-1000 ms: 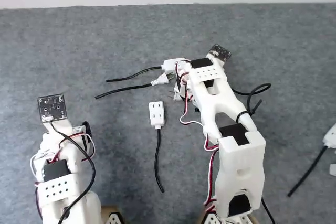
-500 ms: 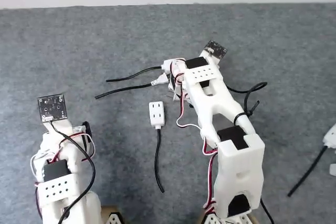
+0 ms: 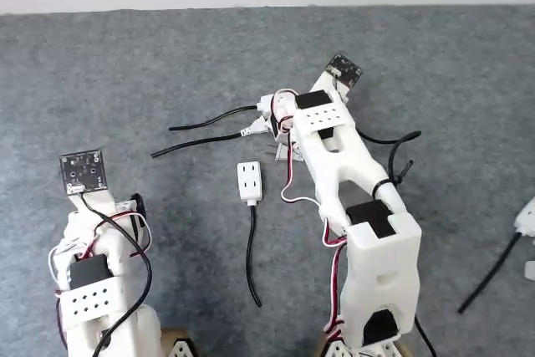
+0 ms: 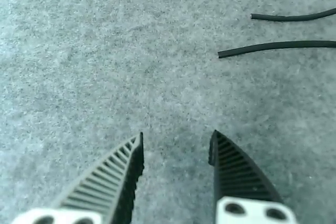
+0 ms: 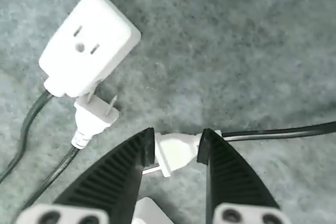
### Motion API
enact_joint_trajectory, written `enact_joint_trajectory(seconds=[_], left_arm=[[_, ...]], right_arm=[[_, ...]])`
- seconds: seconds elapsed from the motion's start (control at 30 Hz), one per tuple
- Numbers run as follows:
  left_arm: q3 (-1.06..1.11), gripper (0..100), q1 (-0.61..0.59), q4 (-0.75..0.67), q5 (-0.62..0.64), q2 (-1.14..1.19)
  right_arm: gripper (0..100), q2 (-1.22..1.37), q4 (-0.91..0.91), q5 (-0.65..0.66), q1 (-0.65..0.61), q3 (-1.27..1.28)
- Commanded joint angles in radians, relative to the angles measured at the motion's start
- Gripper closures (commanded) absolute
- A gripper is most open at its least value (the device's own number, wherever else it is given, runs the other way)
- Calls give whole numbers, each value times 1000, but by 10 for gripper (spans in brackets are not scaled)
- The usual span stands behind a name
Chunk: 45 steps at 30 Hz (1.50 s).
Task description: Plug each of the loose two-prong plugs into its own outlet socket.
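The white plug is lying under the right gripper's part-open fingers, low-centre in the right wrist frame, prongs aimed lower left. The outlet socket is sitting upper left of it, so a swing that way is probably needed. The left gripper is being held spread.

A white piece, perhaps a socket, is cut off by the high view's right edge.

read: no text, label, number or sign that I can make out | outlet: plain white face, no print | plug: plain white, no print | board on my left wrist: marks too small to tell
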Motion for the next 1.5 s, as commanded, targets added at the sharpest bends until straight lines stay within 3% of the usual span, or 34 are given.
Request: enact_joint_trajectory(seconds=[0.0,0.53,0.77,1.0,1.23,1.4,1.47], left_arm=[[-2,804,0,2,-8,-14],[-2,804,0,2,-8,-14],[-2,804,0,2,-9,-14],[-2,804,0,2,-9,-14],[-2,804,-2,2,-9,-14],[-2,804,-2,2,-9,-14],[-2,804,-2,3,-21,-14]], right_arm=[[781,5,12,-9,-12,-63],[794,117,228,-3,-70,-201],[794,122,338,126,-102,-204],[794,116,386,147,-88,-204],[794,127,524,374,-91,-196],[794,119,654,686,-127,-196],[794,105,674,723,-142,-204]])
